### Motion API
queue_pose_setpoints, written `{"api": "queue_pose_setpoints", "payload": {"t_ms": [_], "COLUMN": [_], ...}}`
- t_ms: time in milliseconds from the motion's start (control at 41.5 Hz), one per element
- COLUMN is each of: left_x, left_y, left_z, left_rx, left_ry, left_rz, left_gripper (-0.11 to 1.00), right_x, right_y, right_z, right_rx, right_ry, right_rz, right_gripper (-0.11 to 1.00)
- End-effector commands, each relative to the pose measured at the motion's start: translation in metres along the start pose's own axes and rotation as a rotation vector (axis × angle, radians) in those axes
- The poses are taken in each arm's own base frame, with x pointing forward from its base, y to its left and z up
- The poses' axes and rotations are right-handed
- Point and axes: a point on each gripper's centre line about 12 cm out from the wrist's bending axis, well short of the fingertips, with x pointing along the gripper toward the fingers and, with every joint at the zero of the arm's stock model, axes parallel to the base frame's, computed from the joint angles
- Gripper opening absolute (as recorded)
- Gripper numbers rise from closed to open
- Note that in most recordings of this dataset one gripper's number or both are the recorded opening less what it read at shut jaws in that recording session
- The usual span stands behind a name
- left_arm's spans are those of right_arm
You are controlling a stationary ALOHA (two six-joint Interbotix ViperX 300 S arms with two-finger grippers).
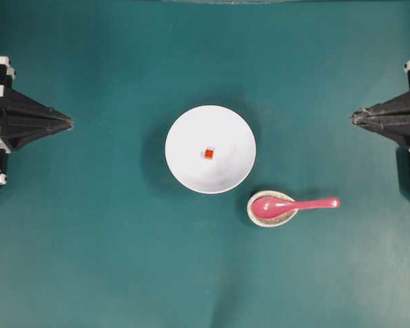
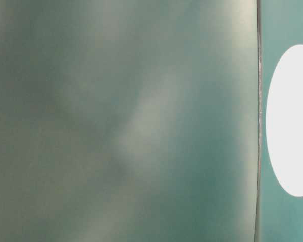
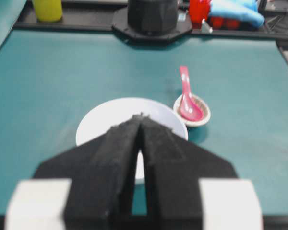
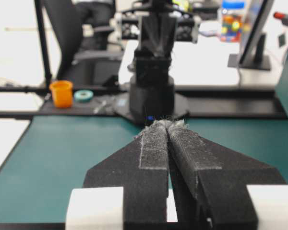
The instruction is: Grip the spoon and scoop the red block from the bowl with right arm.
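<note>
The right gripper (image 1: 353, 117) is kept at the right edge of the table (image 1: 89, 260), its fingers (image 4: 156, 143) pressed together and nothing held. The left gripper (image 1: 71, 123) is closed and empty too. The pink spoon (image 1: 294, 204) is laid in a small speckled dish (image 1: 254, 214) just beside the white bowl (image 1: 184, 137), its handle pointed at the right edge. The red block (image 1: 208, 154) is seen in the bowl's middle. The fingers should be opened first, then brought down over the handle and closed well away from the scoop.

Bowl (image 1: 210, 149) mid-tabletop (image 1: 89, 260); red block (image 1: 208, 154) inside at its centre. Spoon rest (image 1: 272, 209) just lower-right of bowl; spoon (image 1: 294, 204) scoop in rest, handle pointing right.
</note>
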Motion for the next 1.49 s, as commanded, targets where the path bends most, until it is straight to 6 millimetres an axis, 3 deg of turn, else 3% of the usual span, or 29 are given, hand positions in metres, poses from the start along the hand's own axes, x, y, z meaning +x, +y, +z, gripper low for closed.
{"api": "queue_pose_setpoints", "payload": {"t_ms": [0, 193, 409, 602, 891, 1469], "left_x": [0.001, 0.001, 0.001, 0.001, 0.001, 0.000], "left_y": [0.001, 0.002, 0.002, 0.002, 0.002, 0.002], "left_z": [0.009, 0.004, 0.003, 0.003, 0.003, 0.000], "left_rx": [0.001, 0.002, 0.011, 0.014, 0.022, 0.038], "left_ry": [-0.005, 0.034, 0.044, 0.043, 0.048, 0.071], "left_rz": [0.008, 0.011, 0.010, 0.009, 0.009, 0.009], "left_gripper": [0.00, 0.00, 0.00, 0.00, 0.00, 0.00], "right_x": [0.003, 0.004, 0.004, 0.005, 0.011, 0.013], "right_y": [0.000, 0.000, 0.000, 0.000, 0.001, 0.031], "right_z": [0.010, 0.010, 0.010, 0.007, -0.024, -0.127], "right_rx": [0.003, 0.002, 0.008, 0.017, 0.064, 0.154], "right_ry": [-0.028, -0.026, -0.020, -0.005, 0.160, 0.229], "right_rz": [-0.002, 0.000, 0.001, 0.001, 0.000, 0.072], "right_gripper": [0.00, 0.04, 0.40, 0.56, 0.59, 0.59]}}
